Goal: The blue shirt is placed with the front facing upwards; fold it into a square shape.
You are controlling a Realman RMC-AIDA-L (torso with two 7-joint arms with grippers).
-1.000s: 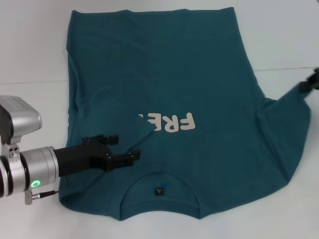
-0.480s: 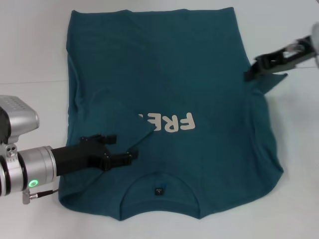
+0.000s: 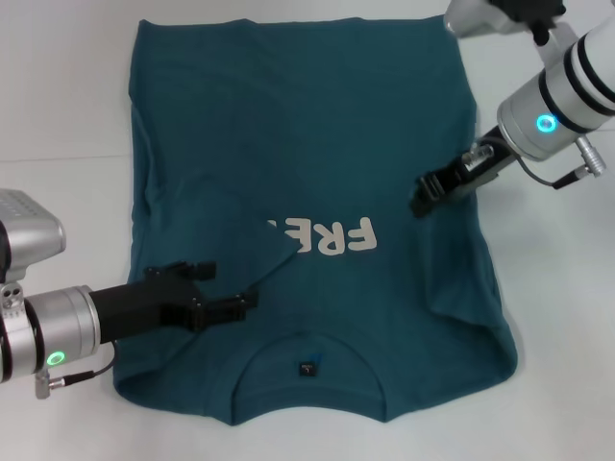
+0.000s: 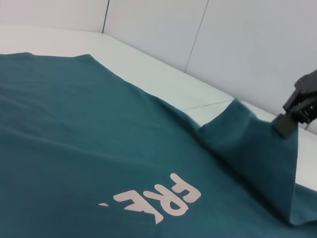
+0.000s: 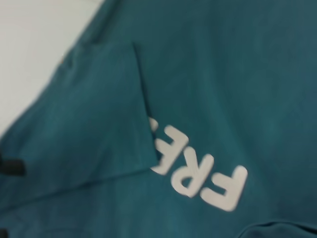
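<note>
The blue shirt (image 3: 317,134) lies flat on the white table (image 3: 58,115), its collar (image 3: 307,365) nearest me and the cream print (image 3: 332,235) facing up. Its left sleeve (image 5: 99,114) is folded inward and covers the end of the print. My left gripper (image 3: 233,284) rests open just over that folded sleeve, beside the collar. My right gripper (image 3: 425,199) is shut on the right sleeve (image 4: 252,148), holding it lifted over the shirt's body, right of the print. The left wrist view shows the right gripper (image 4: 292,116) pinching the sleeve's edge.
White table surface runs along both sides of the shirt, with a thin seam (image 3: 67,157) across it. A pale wall (image 4: 247,39) stands behind the table's far edge.
My right gripper has carried the right sleeve from the far right in over the shirt, so the right side now folds inward. My left gripper has drawn back slightly to the left.
</note>
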